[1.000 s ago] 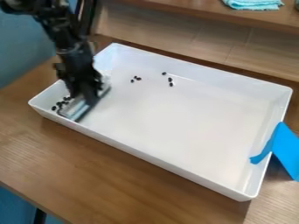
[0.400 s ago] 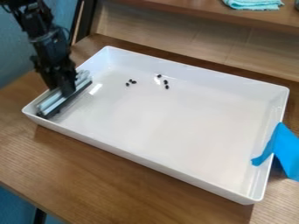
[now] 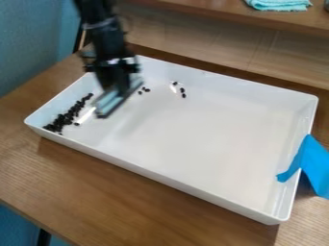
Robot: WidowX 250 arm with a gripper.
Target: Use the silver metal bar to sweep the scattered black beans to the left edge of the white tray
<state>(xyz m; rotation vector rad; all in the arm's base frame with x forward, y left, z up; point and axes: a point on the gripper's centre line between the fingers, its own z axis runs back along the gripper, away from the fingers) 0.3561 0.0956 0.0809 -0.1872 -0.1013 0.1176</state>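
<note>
The gripper point(image 3: 116, 89) holds a squeegee-like tool point(image 3: 111, 103) over the white tray point(image 3: 160, 177), between clustered black bits point(image 3: 67, 116) and strays point(image 3: 183, 90) (blue tape point(image 3: 313, 165) crosses one wall).

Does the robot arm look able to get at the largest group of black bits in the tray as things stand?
Probably yes: the gripper holds a bar-shaped tool close to the black bits, and nothing appears to block the way to them inside the tray.

Over the white tray point(image 3: 199, 144), the black gripper point(image 3: 117, 90) holds what looks like a squeegee point(image 3: 110, 104) at ten o'clock, with small black pieces point(image 3: 67, 116) heaped at nine and blue tape point(image 3: 315, 166) at four.
</note>
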